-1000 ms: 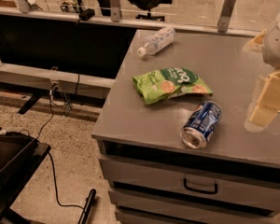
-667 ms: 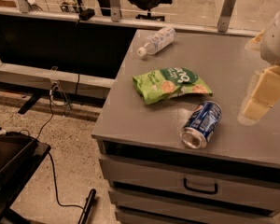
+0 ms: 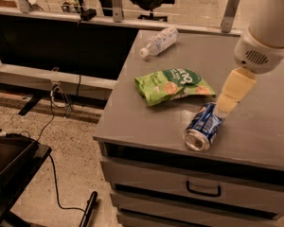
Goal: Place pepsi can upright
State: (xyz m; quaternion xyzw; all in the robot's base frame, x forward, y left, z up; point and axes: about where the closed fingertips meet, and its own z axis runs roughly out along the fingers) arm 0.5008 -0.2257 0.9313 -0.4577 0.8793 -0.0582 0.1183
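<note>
The pepsi can (image 3: 204, 126) lies on its side near the front edge of the grey cabinet top (image 3: 255, 126), its silver open end facing the front left. My gripper (image 3: 227, 105) hangs from the white arm (image 3: 267, 30) at the upper right. Its cream tip is still several centimetres above the can's far right end.
A green snack bag (image 3: 175, 85) lies flat just behind and left of the can. A clear plastic bottle (image 3: 158, 41) lies on its side at the back left of the top. Drawers are below the front edge; cables and a black stand are on the floor at left.
My gripper has moved left and down from the right side of the cabinet top to above the can's far end. The can, bag and bottle have not moved.
</note>
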